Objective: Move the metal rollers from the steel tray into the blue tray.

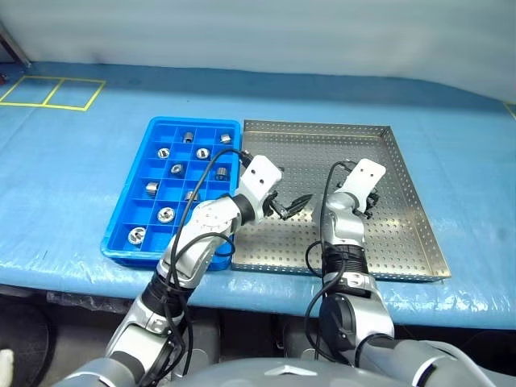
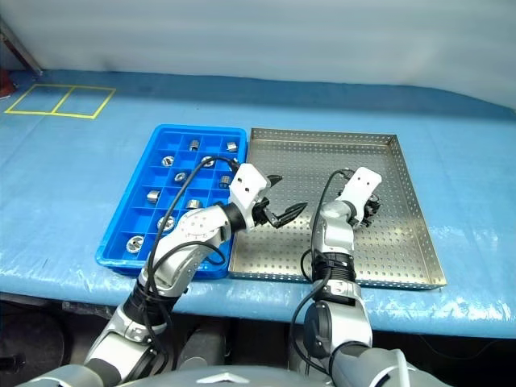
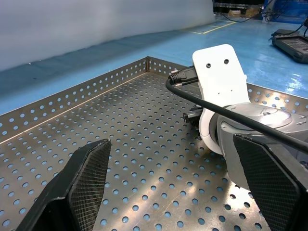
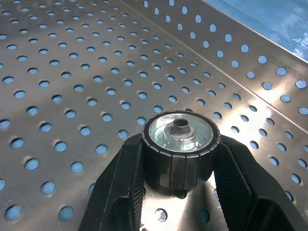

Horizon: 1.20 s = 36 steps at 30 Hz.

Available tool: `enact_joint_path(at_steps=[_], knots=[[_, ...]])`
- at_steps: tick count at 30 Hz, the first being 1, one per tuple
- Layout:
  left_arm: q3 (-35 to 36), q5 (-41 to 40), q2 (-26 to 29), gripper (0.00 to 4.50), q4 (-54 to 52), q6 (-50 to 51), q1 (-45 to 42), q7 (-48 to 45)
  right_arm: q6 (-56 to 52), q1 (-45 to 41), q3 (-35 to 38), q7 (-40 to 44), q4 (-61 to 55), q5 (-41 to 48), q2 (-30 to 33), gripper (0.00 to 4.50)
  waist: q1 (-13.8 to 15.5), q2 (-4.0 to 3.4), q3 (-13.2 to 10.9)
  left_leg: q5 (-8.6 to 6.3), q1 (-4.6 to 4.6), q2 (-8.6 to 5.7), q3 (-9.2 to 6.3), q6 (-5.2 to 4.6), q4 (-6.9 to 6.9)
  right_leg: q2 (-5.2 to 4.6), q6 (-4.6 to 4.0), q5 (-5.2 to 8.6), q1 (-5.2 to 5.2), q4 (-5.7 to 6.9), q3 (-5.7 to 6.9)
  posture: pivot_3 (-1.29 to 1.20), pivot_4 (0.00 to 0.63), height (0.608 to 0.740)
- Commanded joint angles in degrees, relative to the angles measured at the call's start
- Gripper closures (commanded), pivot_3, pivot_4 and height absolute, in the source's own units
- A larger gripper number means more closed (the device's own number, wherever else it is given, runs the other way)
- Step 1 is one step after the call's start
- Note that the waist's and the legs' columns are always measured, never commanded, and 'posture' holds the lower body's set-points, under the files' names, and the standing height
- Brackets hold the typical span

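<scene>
My right gripper (image 4: 180, 168) is clamped on a roller (image 4: 180, 147) near the steel tray's (image 1: 403, 266) right rim; I'd lift straight up before crossing. My left gripper (image 2: 278, 201) hangs wide open, empty. Beyond, the blue tray (image 1: 121, 242) holds rollers (image 1: 166, 214).

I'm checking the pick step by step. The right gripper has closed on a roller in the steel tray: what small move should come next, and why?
Probably a short lift straight up. The right gripper is shut on a roller that looks to sit low over the steel tray's perforated floor, so raising it first should clear the floor and the rim before carrying it towards the blue tray. The left gripper hangs open nearby.
</scene>
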<state>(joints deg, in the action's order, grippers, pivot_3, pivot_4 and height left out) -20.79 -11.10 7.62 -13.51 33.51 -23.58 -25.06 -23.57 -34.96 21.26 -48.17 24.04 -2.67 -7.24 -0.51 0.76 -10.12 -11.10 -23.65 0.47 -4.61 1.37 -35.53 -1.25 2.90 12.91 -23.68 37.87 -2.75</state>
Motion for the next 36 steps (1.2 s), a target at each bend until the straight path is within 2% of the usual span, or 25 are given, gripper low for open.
enact_joint_path(at_steps=[1,3,6,10,15,20,23,26,36], knots=[[0.5,0.64,0.35,0.04,-4.12,0.08,0.34,0.53,-0.18,-0.18,-3.81,3.09,-4.41,-0.97,0.09,2.82,-0.09,-0.01,-0.01,0.0,0.0,0.0,0.0,0.0,0.0,0.0,0.0,0.0,-0.01,0.0,0.0,0.19,0.15,0.74],[1.06,0.41,0.79,0.04,-5.85,0.69,0.93,0.97,0.26,0.86,-6.72,7.95,-7.69,-0.84,0.47,2.82,-0.07,-0.05,-0.03,0.0,-0.01,0.01,0.01,0.0,0.03,0.01,0.0,0.0,-0.03,0.01,-0.02,0.2,0.15,0.74],[3.99,-0.92,1.44,0.04,-11.25,2.99,2.95,2.69,0.27,4.65,-13.82,26.62,-17.99,5.33,2.05,2.82,-0.08,-0.08,-0.03,0.0,-0.02,0.01,-0.01,-0.01,0.09,0.01,0.01,0.02,-0.05,-0.01,-0.01,0.22,0.15,0.74],[7.47,-0.8,4.37,0.04,-18.57,6.83,5.87,4.59,-5.73,9.97,-20.04,44.64,-30.86,14.1,5.78,2.82,0.27,-0.08,-0.03,-0.01,-0.01,0.03,-0.11,-0.02,0.16,0.03,-0.02,0.04,-0.05,-0.02,0.05,0.25,0.15,0.74],[12.82,-2.48,8.56,0.04,-27.62,11.54,9.98,5.19,-14.21,11.66,-23.14,57.97,-40.24,22.41,11.7,2.82,1.62,-0.09,-0.04,-0.01,0.01,0.05,-0.21,-0.01,0.15,0.04,0.03,0.15,-0.01,-0.01,0.16,0.28,0.15,0.74],[20.88,-7.89,11.62,0.04,-35.18,15.22,14.12,3.8,-19.92,10.47,-27.77,70.51,-43.6,27.93,19.01,2.82,3.1,-0.08,-0.05,-0.01,0.01,0.05,-0.23,-0.01,0.08,0.02,-0.24,0.31,0.04,-0.04,0.2,0.31,0.15,0.74],[26.44,-12.43,11.64,0.04,-37.06,16.12,16.55,3.12,-21.65,9.94,-31.54,75.33,-43.41,28.79,21.56,2.82,3.53,-0.07,-0.06,-0.01,0.0,0.05,-0.23,0.0,0.08,-0.01,-0.28,0.34,0.05,-0.07,0.22,0.32,0.15,0.74],[27.94,-13.27,13.01,0.04,-37.74,17.48,17.57,4.15,-22.17,9.64,-34.87,77.21,-43.3,27.94,22.57,2.82,4.16,-0.06,-0.06,-0.01,-0.01,0.05,-0.24,0.0,0.07,-0.01,-0.29,0.34,0.04,-0.06,0.23,0.32,0.15,0.74],[22.72,-9.96,15.78,0.04,-35.15,19.82,18.07,8.84,-21.93,9.68,-38.24,75.45,-37.58,22.81,20.83,2.82,6.52,-0.02,-0.08,0.0,-0.06,0.02,-0.23,0.03,0.0,-0.02,-0.28,0.33,0.02,-0.08,0.22,0.34,0.15,0.74]])
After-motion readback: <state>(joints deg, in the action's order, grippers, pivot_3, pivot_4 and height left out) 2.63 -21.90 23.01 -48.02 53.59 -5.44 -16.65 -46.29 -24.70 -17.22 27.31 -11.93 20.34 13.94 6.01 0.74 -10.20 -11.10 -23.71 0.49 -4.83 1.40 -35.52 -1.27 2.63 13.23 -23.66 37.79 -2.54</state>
